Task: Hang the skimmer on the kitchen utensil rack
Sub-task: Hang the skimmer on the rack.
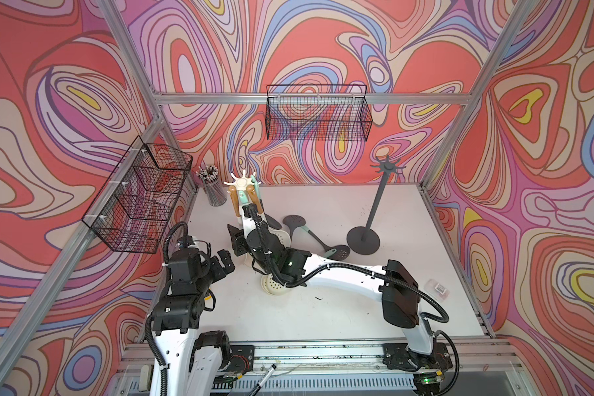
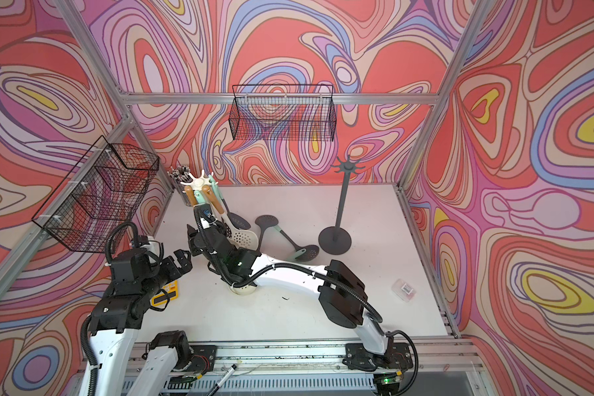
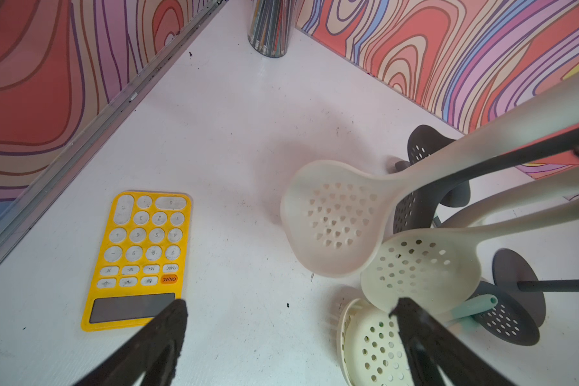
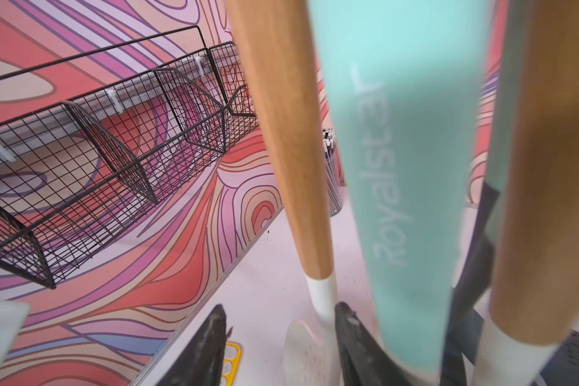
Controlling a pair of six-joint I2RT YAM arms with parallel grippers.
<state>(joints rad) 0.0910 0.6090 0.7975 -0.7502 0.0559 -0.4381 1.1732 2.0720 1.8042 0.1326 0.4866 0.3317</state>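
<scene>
The white utensil rack [image 1: 242, 181] stands at the back left of the table with several skimmers hanging from its prongs. Their handles are wooden and mint, and a mint handle [image 4: 398, 167] hangs right before the right wrist camera. My right gripper [image 1: 235, 241] is beside the hanging skimmers, below the handles. In the right wrist view my right gripper [image 4: 280, 307] is open and holds nothing. My left gripper [image 3: 291, 302] hangs wide open and empty above the table, close to two cream skimmer heads [image 3: 335, 217]. Two grey skimmers [image 1: 295, 223] lie on the table.
An empty dark grey stand [image 1: 362, 241] is at the back right. A yellow calculator [image 3: 141, 257] and a cream perforated dish [image 3: 371, 344] lie near the arms. A pencil cup [image 1: 213, 188] stands in the back left corner, wire baskets [image 1: 141, 199] hang on the walls, and a small clear box [image 1: 438, 288] lies right.
</scene>
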